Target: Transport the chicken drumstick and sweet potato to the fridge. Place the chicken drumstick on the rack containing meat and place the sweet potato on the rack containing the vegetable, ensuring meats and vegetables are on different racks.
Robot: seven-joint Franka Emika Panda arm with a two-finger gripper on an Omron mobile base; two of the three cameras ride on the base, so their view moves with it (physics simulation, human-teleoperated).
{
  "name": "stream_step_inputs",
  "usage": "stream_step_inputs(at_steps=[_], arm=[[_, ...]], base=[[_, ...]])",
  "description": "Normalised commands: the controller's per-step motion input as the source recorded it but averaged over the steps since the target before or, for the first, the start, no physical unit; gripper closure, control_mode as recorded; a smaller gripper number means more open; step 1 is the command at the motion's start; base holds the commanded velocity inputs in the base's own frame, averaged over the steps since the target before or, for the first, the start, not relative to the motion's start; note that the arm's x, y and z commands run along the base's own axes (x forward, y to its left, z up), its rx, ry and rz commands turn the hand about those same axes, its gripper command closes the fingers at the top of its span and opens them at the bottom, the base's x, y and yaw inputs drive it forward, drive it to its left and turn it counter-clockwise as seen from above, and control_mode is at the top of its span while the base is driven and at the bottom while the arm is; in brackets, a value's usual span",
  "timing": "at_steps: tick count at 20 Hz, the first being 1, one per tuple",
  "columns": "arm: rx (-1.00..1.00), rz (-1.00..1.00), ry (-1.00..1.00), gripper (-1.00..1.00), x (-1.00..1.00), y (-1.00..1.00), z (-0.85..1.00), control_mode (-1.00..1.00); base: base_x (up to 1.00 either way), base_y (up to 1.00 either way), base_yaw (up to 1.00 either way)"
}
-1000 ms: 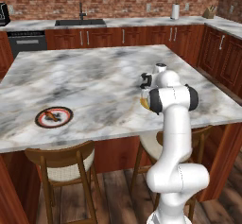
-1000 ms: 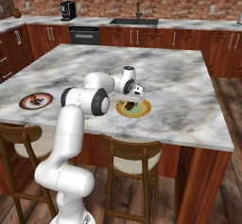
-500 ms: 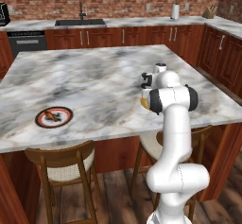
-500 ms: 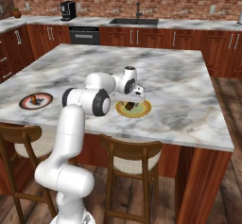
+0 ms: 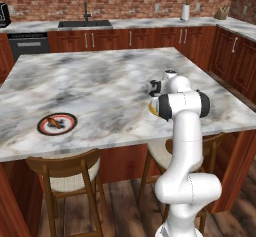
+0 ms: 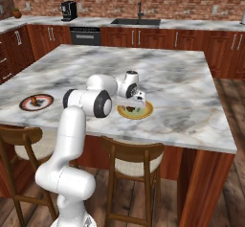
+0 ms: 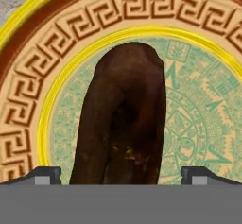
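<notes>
The marble island [image 5: 90, 88] filled both base views much as it had a second before, so the base had not driven and the arm had scarcely stirred. The arm stayed bent low over the yellow-rimmed plate [image 6: 146, 113] near the island's front edge, with the gripper [image 6: 136, 102] down at it. In the hand view the sweet potato [image 7: 124, 119] lay on that plate, running away from the camera, and one dark fingertip [image 7: 42, 175] stood on each side of its near end with the jaws spread and not yet touching it. That read as a grasp lined up but not closed, so the carry to the fridge had not begun. Well apart to the left sat a dark-rimmed plate [image 5: 57, 124] holding something small, probably the drumstick [image 5: 55, 124], though it was too small to tell.
</notes>
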Motion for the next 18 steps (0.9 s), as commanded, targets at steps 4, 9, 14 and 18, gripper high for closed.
stream_step_inputs(at_steps=[4, 9, 14, 18], arm=[[0.00, 0.00, 0.01, 1.00, -0.16, 0.00, -0.26, -1.00], [-0.01, 0.00, -0.03, 1.00, 0.08, 0.05, -0.22, -1.00], [-0.04, 0.00, -0.16, 1.00, 0.26, 0.23, -0.16, -1.00], [-0.01, 0.02, -0.22, 1.00, -0.33, 0.04, 0.18, -1.00]], base=[[0.00, 0.00, 0.00], [0.00, 0.00, 0.00], [0.00, 0.00, 0.00], [0.00, 0.00, 0.00]])
